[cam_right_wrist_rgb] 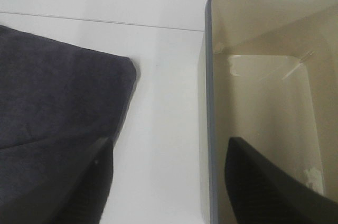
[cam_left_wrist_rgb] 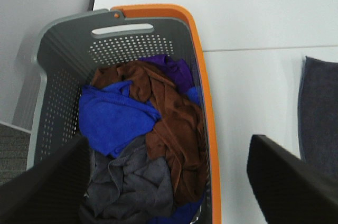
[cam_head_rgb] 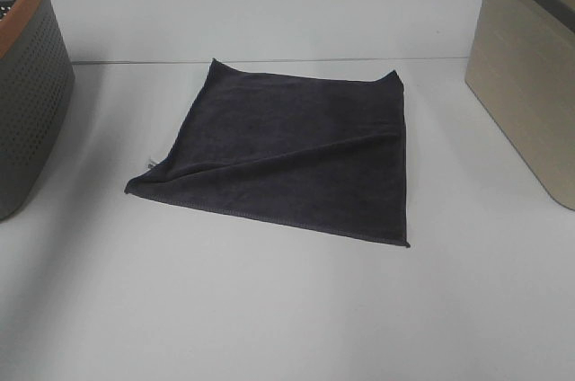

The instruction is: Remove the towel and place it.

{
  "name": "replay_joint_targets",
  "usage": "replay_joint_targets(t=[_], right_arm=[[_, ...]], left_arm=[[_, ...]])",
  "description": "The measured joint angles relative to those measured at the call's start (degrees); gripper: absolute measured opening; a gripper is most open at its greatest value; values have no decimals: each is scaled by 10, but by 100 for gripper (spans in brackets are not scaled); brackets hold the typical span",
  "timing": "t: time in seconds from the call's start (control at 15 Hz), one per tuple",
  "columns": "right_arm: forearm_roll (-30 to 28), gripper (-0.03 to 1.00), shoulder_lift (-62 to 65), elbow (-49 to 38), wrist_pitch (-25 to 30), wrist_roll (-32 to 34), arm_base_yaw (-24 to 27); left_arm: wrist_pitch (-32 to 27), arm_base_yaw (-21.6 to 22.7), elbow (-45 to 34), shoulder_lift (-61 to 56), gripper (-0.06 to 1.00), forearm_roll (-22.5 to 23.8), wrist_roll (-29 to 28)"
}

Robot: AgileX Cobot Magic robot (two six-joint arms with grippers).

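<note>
The towel (cam_head_rgb: 287,149), a dark charcoal-navy square cloth, lies spread flat on the white table in the middle of the exterior view, with one soft crease across it. Neither arm shows in that view. My left gripper (cam_left_wrist_rgb: 166,147) is open and empty, hovering above the grey basket; the towel's edge (cam_left_wrist_rgb: 319,113) shows off to one side. My right gripper (cam_right_wrist_rgb: 169,147) is open and empty, hovering over the gap between the towel's corner (cam_right_wrist_rgb: 58,92) and the beige basket.
A grey perforated basket with an orange rim (cam_head_rgb: 22,13) (cam_left_wrist_rgb: 203,92) stands at the left, holding several crumpled cloths: blue, brown, purple, grey. A beige basket with a grey rim (cam_head_rgb: 530,84) (cam_right_wrist_rgb: 208,102) stands at the right, with nothing inside.
</note>
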State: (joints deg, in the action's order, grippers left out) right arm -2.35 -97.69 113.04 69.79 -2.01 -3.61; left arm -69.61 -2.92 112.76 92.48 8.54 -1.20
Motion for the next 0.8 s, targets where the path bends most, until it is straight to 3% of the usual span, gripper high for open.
replay_joint_targets(t=[0.47,0.8], right_arm=[[-11,62,210,-263,1,-6,0],[-11,62,381,-441,-2,-11,0]], left_arm=[[-1,0,-198,-174,76,-7,-32],[-1,0,-388,-324,76,-11,-60]])
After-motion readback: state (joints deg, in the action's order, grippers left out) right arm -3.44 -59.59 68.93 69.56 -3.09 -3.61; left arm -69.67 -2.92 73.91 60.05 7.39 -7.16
